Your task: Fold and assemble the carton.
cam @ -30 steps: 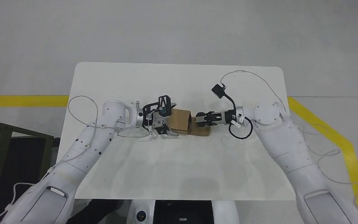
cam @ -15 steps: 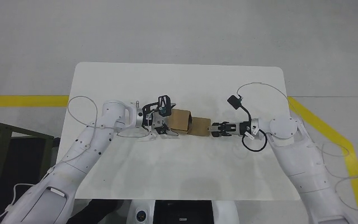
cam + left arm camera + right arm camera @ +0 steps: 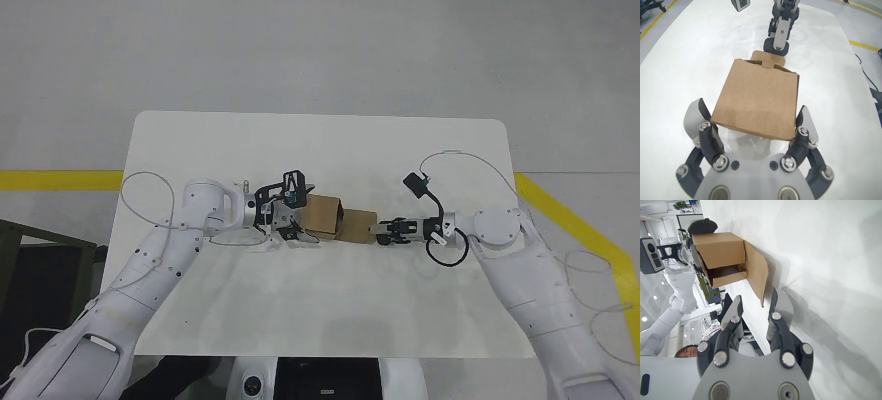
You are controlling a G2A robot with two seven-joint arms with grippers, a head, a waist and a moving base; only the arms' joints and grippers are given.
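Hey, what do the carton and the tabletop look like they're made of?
Carton: brown corrugated cardboard, it seems, matte; rippled cut edges show. Table: smooth white top with a slight sheen, perhaps laminate or painted board; cannot tell which.

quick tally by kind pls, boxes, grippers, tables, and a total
carton: 1
grippers: 2, the left gripper with jaws on the carton's near end, and the right gripper with jaws apart by the open flap
table: 1
total: 4
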